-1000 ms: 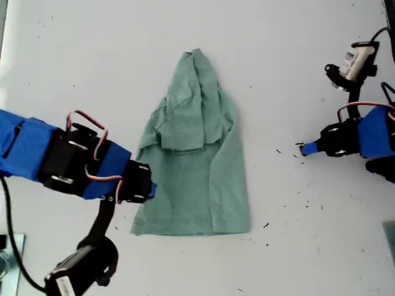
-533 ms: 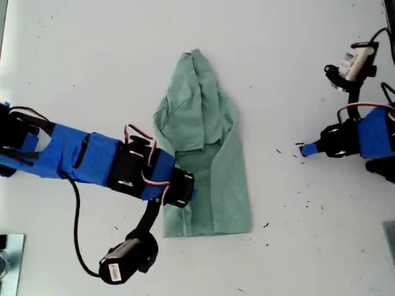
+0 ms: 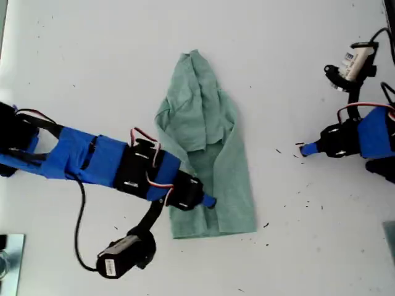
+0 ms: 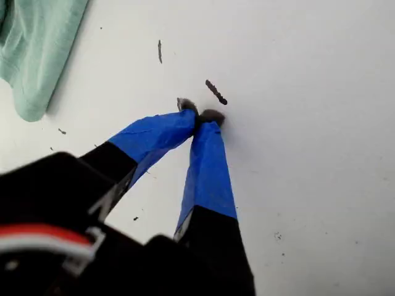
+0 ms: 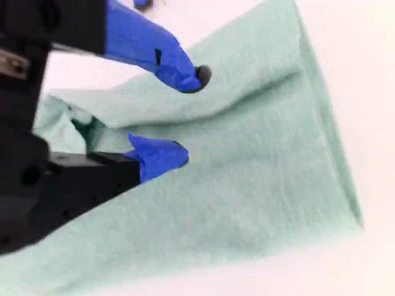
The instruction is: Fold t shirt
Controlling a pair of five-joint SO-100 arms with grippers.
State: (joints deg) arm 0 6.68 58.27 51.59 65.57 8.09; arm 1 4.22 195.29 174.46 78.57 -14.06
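Bright, even, diffuse overhead light washes the white matte tabletop (image 3: 111, 55) nearly shadowless; only faint soft shadows show. Both wrist views look soft, blurred at close range.

My first gripper (image 4: 200, 116) rests low with jaws closed, while my second gripper (image 5: 185, 114) reaches out, jaws apart.

Both arms: black servo blocks and brackets wrapped in blue tape along the links. Second gripper (image 3: 208, 201): blue-taped fingers (image 5: 157, 157), one ending in a dark rounded tip; black housing behind. Red/white/dark servo leads loop over its wrist, black cable runs along the arm to a black wrist camera (image 3: 120, 256) with a white label. First gripper (image 4: 200, 116): two blue-taped fingers, dark worn tips, black body, red wire at base. Its arm also has red leads and a white-labelled camera (image 3: 353, 63).
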